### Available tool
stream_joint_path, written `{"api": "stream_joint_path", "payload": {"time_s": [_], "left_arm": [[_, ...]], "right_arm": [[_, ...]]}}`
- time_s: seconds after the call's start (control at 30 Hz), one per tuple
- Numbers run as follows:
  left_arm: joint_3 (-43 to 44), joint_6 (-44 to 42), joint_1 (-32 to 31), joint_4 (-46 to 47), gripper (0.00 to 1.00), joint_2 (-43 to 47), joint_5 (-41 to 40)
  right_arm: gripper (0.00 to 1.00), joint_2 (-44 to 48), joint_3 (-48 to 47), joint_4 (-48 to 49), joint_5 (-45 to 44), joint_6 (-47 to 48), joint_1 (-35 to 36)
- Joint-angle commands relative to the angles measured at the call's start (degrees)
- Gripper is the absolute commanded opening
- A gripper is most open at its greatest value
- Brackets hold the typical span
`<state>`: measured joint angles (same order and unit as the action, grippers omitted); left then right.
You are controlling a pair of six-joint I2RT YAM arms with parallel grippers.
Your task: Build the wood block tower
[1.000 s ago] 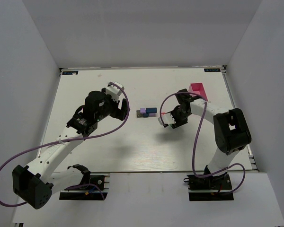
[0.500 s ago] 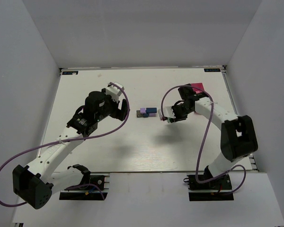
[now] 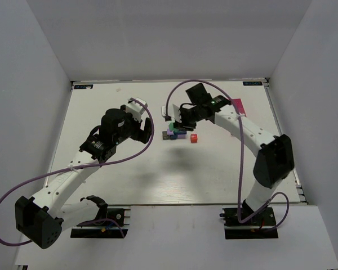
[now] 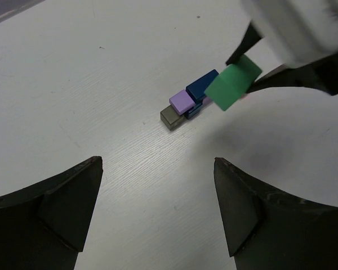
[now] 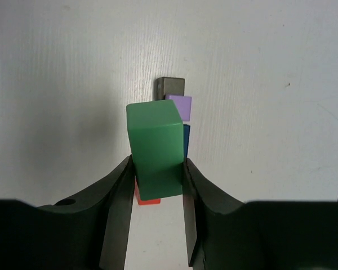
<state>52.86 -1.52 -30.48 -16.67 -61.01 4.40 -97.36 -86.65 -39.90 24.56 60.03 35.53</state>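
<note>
Wood block tower (image 3: pixel 176 134) so far: low cluster on white table (image 3: pixel 174 174). Dark grey wooden block (image 4: pixel 170 116) at one end, purple wooden block (image 4: pixel 182 102) touching it and sitting higher, blue wooden block (image 4: pixel 201 87) next in line against the purple. Cannot tell what lies under purple and blue.

Clamped in right gripper (image 5: pixel 156 163): green wooden block (image 5: pixel 155 129), jaws narrow, one pad pressed on each side face. Held in the air just above the tower's blue end, not touching the tower. Looks rotated against the row in the left wrist view.

Small red wooden cube (image 3: pixel 194 138) flat on the table just right of the tower, near but apart from it.

Left gripper (image 4: pixel 156 163) off to the tower's left, jaws wide, nothing between them, fingers aimed toward the tower.

Pink rectangular tray (image 3: pixel 236 105) well apart from the tower, to its right and further back, partly hidden behind the right arm.
</note>
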Motion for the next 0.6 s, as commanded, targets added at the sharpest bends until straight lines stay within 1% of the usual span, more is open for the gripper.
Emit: {"api": "stream_joint_path", "payload": {"time_s": [0.0,0.03,0.07,0.13,0.2,0.33,0.5,0.57], "left_arm": [[-0.3,-0.33,0.25,0.85,0.9,1.07,-1.06],[-0.3,-0.33,0.25,0.85,0.9,1.07,-1.06],[-0.3,-0.33,0.25,0.85,0.9,1.07,-1.67],[-0.83,-0.33,0.25,0.85,0.9,1.07,-1.68],[-0.83,-0.33,0.25,0.23,0.9,1.59,-3.34],[-0.83,1.25,0.25,-0.91,0.9,1.6,-9.92],[-0.83,5.11,0.25,-1.44,0.95,1.6,-17.05],[-0.83,5.82,0.25,-1.44,0.95,1.6,-19.34]], "right_arm": [[0.0,-4.84,-7.21,-5.45,-3.54,-4.57,1.38],[0.0,-7.38,-8.0,-5.89,-5.29,-4.66,1.91],[0.0,-8.36,-10.88,-6.94,-5.66,-3.88,2.09],[0.0,-11.26,-12.74,-8.44,-6.54,-3.52,2.18],[0.0,-12.93,-15.91,-10.8,-7.24,-2.2,2.18],[0.0,-14.26,-16.88,-10.73,-8.47,-0.44,2.18],[0.0,-17.15,-18.02,-10.55,-11.01,0.44,2.18],[0.0,-17.86,-18.29,-10.64,-11.02,0.35,2.44]]}}
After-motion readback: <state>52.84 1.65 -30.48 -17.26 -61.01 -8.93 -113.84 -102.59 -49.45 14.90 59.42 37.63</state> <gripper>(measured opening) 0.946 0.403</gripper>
